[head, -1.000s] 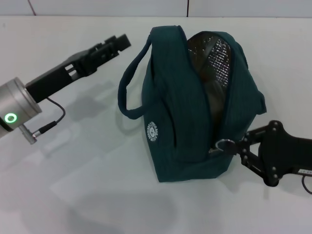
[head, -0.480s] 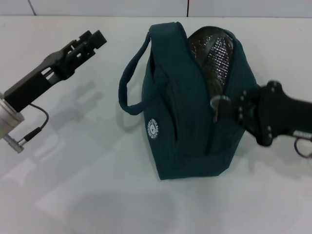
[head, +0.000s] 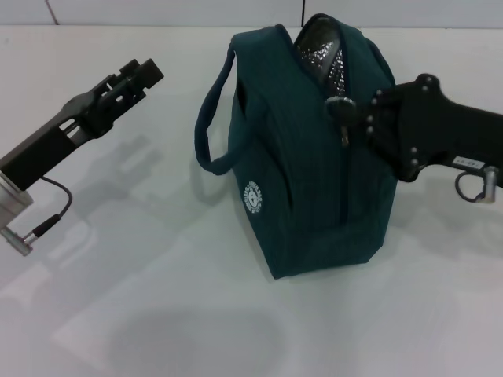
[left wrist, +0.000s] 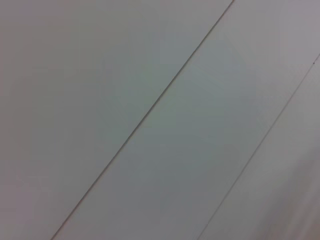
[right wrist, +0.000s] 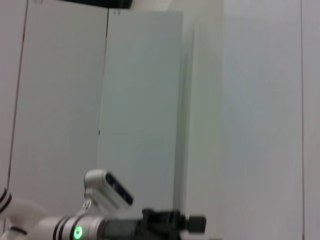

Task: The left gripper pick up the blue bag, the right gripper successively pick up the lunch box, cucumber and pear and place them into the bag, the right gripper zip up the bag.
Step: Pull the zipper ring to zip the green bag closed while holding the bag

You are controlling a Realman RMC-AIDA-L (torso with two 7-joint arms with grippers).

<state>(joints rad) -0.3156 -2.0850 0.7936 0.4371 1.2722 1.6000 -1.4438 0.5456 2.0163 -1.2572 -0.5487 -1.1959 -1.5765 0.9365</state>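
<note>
The blue bag [head: 302, 165] stands upright on the white table [head: 157, 314], its strap [head: 211, 126] looping out to the left. Most of its zipper is closed, and a small gap at the top shows silver lining [head: 322, 49]. My right gripper [head: 346, 110] is against the bag's upper right side, shut on the zipper pull. My left gripper [head: 140, 75] hovers open to the left of the bag, apart from the strap and holding nothing. The lunch box, cucumber and pear are out of view. The right wrist view shows my left arm [right wrist: 125, 227] against wall panels.
A cable and plug [head: 31, 228] hang from the left arm near the table's left side. The left wrist view shows only pale panels with seams [left wrist: 150, 107].
My right gripper has travelled up the bag from its lower end to near the top, drawing the zipper closed. The bag has shifted a little toward the back. The left gripper has pulled back to the left.
</note>
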